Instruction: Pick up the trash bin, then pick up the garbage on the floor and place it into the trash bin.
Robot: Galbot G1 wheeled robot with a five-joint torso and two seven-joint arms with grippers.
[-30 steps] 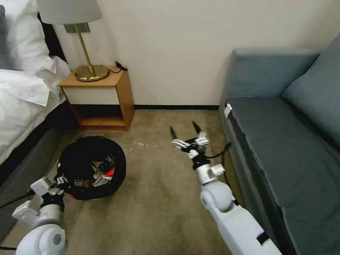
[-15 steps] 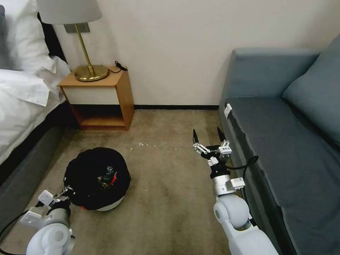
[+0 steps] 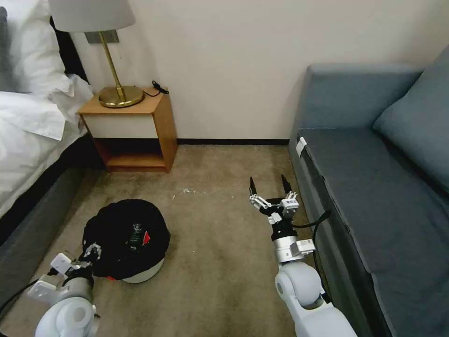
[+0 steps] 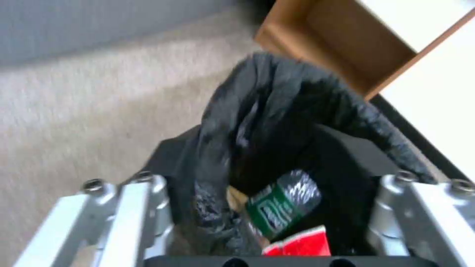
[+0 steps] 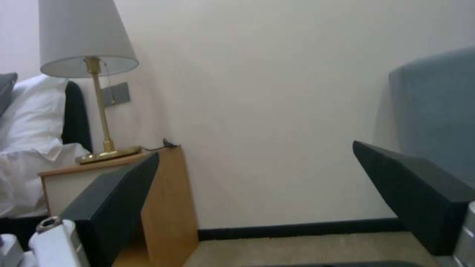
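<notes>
Left tool (image 3: 91, 251) touches trash bin (image 3: 126, 238) rim (near edge).

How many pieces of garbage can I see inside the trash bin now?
3: a green bottle, a red-and-white packet and a tan piece, all inside the trash bin. More may be hidden in the black bag.

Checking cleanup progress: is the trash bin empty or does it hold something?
Not empty. The trash bin holds a green bottle, a red packet and a tan piece.
</notes>
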